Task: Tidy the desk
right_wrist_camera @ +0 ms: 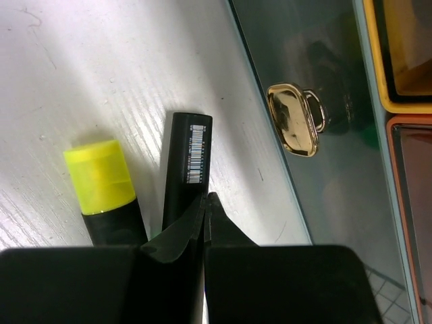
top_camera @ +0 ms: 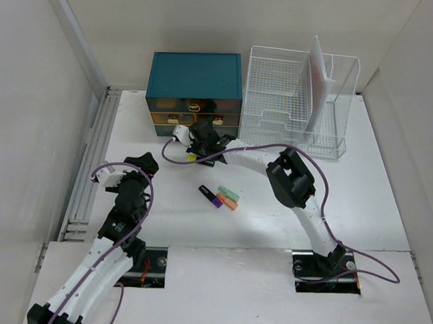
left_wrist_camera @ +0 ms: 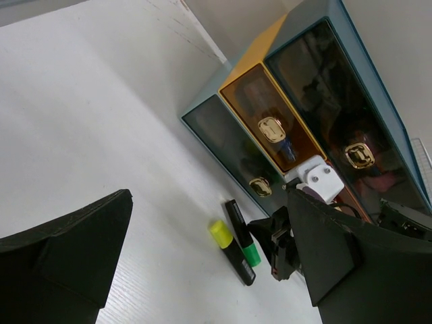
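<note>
My R pincer (right_wrist_camera: 206,202) is sitting closed, empty, tips over black marker (right_wrist_camera: 189,169) lying lengthwise ahead, at a slant to teal chest (top_camera: 194,76), on tabletop (top_camera: 385,210). L pincer (left_wrist_camera: 209,202) is hanging wide open, farther off.

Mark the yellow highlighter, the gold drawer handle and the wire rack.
yellow highlighter (right_wrist_camera: 101,177), right wrist view, on its yellow cap.
gold handle (right_wrist_camera: 292,119), right wrist view, middle of its plate.
wire rack (top_camera: 275,84), top view, bare mesh of its left bay.
</note>
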`<state>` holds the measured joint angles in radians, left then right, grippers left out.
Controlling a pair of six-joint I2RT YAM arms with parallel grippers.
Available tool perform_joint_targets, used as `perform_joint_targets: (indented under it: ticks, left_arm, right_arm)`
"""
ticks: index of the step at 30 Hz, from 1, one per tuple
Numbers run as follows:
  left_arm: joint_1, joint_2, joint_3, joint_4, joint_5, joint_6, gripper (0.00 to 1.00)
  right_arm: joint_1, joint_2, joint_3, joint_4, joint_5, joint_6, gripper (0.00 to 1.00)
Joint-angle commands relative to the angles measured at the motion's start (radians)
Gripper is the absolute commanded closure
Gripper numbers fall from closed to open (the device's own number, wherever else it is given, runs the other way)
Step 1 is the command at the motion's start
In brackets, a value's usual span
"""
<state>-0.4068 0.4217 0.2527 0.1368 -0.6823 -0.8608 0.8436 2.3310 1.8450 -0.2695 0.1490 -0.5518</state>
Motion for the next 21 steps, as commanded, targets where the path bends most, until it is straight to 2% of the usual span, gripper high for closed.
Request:
perform_joint_targets:
  ticks: [1, 12, 21]
  left_arm:
    - [-0.006, -0.018, -0.001, 0.018, 0.006, 0.014, 0.01]
    - [-0.006, -0.027, -0.001, 0.009, 0.006, 0.014, 0.01]
    - [-0.006, -0.027, 0.008, 0.009, 0.006, 0.014, 0.01]
  right_arm:
    - [-0.009, 0.011, 0.033, -0.039, -0.081, 0.006, 1.0]
    - [-0.009, -0.03, -0.035, -0.109, -0.261, 0.024, 1.0]
    - [0.002, -0.105, -0.147, -0.122, -0.284, 0.033, 1.0]
